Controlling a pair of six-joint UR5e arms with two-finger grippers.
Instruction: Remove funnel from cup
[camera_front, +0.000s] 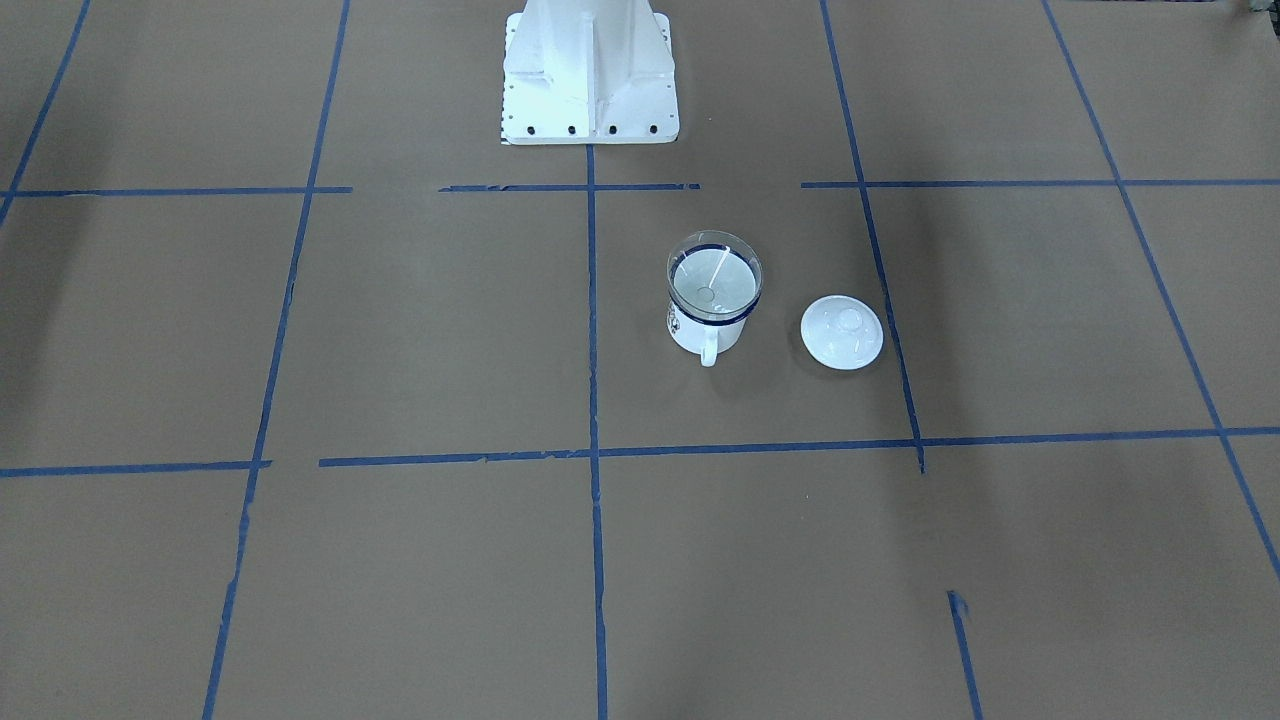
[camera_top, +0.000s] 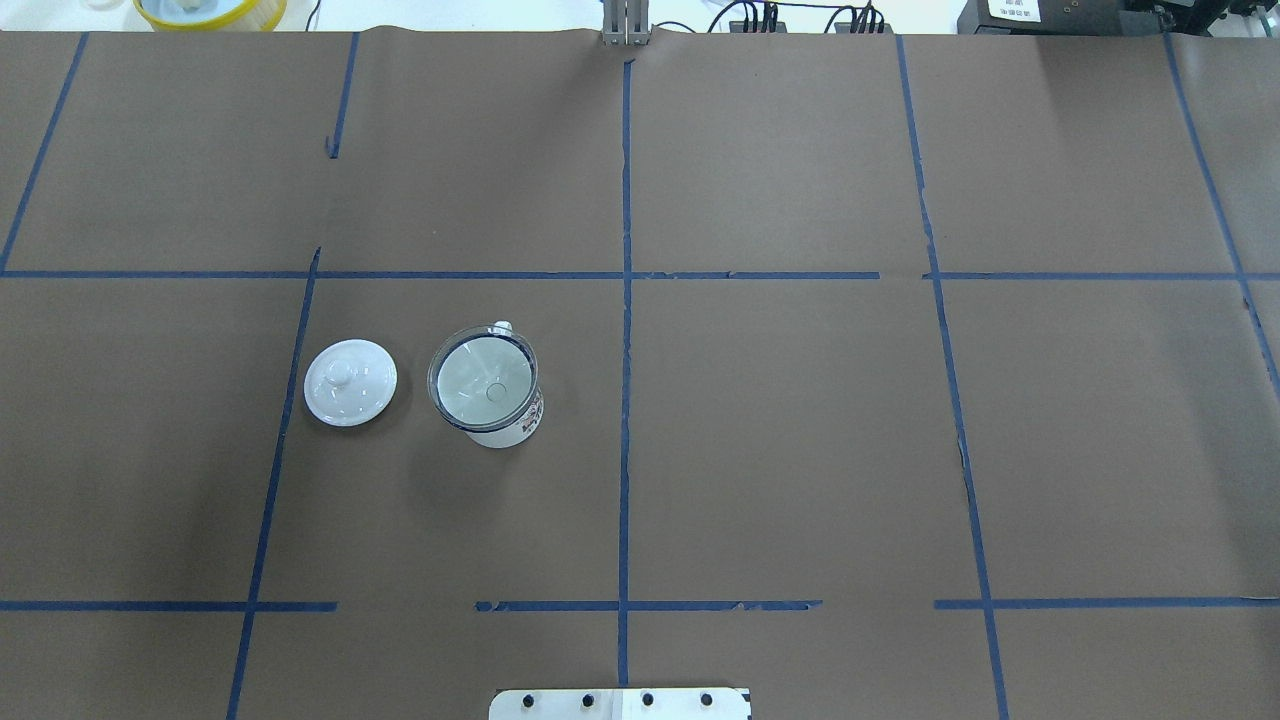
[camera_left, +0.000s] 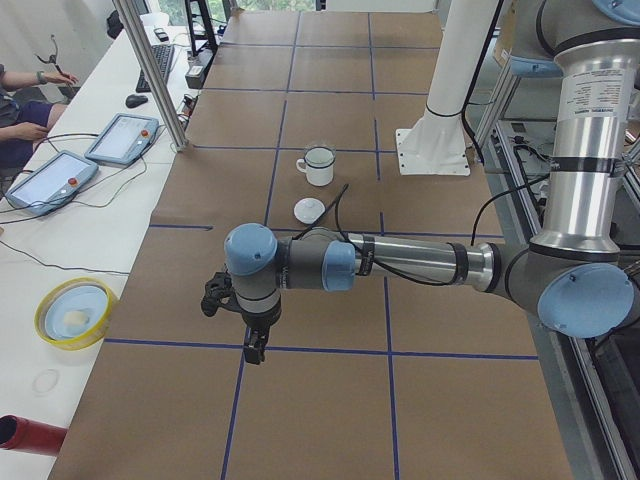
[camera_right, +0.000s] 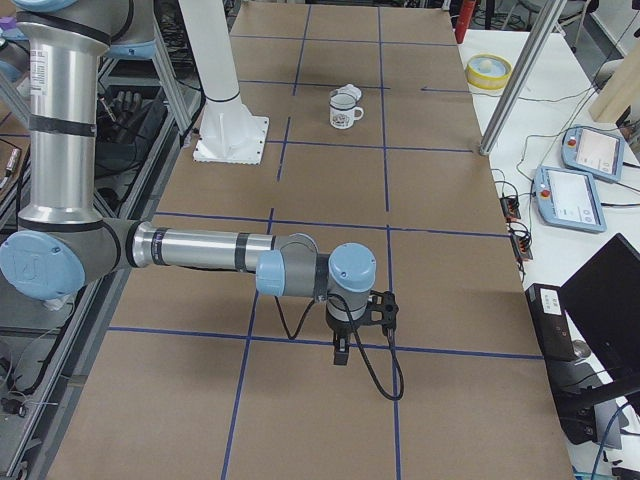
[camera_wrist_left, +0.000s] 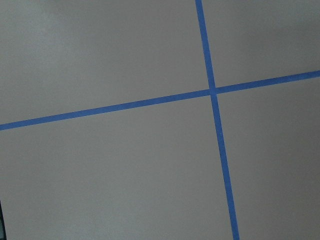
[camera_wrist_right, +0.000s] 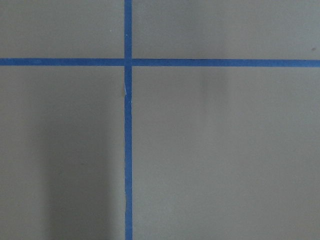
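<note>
The clear funnel (camera_front: 713, 280) sits upright in the white mug (camera_front: 705, 338), its cone resting on the dark blue rim. In the overhead view the funnel (camera_top: 483, 375) and the mug (camera_top: 512, 428) stand left of the centre tape line. The mug's handle points away from the robot. My left gripper (camera_left: 255, 350) shows only in the exterior left view, far from the mug (camera_left: 319, 166). My right gripper (camera_right: 342, 352) shows only in the exterior right view, far from the mug (camera_right: 345, 115). I cannot tell whether either is open or shut. Both wrist views show only brown paper and blue tape.
A round white knobbed lid (camera_front: 842, 332) lies on the table beside the mug, on the robot's left (camera_top: 350, 382). The white robot base (camera_front: 590, 70) stands at the table's near edge. A yellow bowl (camera_left: 76, 312) and tablets (camera_left: 122, 137) lie on the operators' side table.
</note>
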